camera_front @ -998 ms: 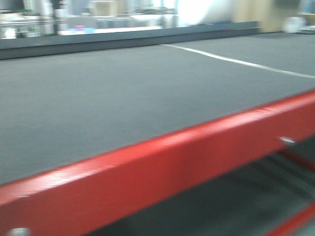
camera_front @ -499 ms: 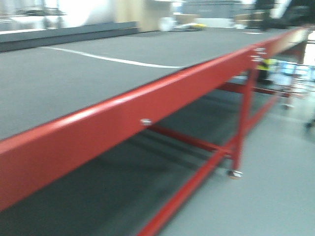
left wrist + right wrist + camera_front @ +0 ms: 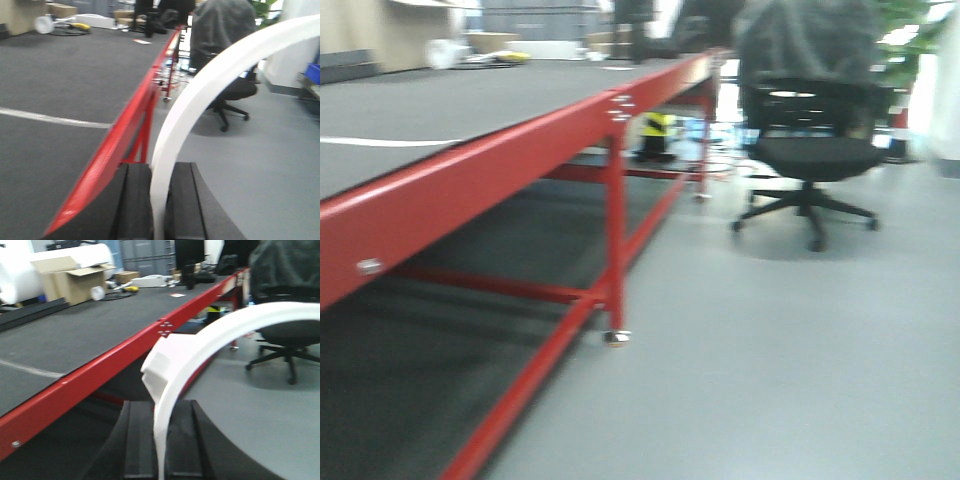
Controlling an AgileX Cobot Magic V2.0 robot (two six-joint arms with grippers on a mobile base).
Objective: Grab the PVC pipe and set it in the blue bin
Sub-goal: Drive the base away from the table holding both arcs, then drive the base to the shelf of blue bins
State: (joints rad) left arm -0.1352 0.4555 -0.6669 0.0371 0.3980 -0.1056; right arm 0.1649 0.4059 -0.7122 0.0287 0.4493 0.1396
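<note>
Left wrist view: the left claw point(image 3: 159, 200) is squeezed on a white curved plastic strip point(image 3: 200, 95), likely the pipe. It bends to the upper right, toward a blue bin corner point(image 3: 314, 75) at the right edge. The right claw point(image 3: 161, 440) squeezes a white curved piece point(image 3: 200, 347) too.

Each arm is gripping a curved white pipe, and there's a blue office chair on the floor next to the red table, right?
Not quite: the office chair is black, not blue, as the front-facing view shows. The left fingers and right fingers do each grip a curved white pipe, beside the red table.
</note>
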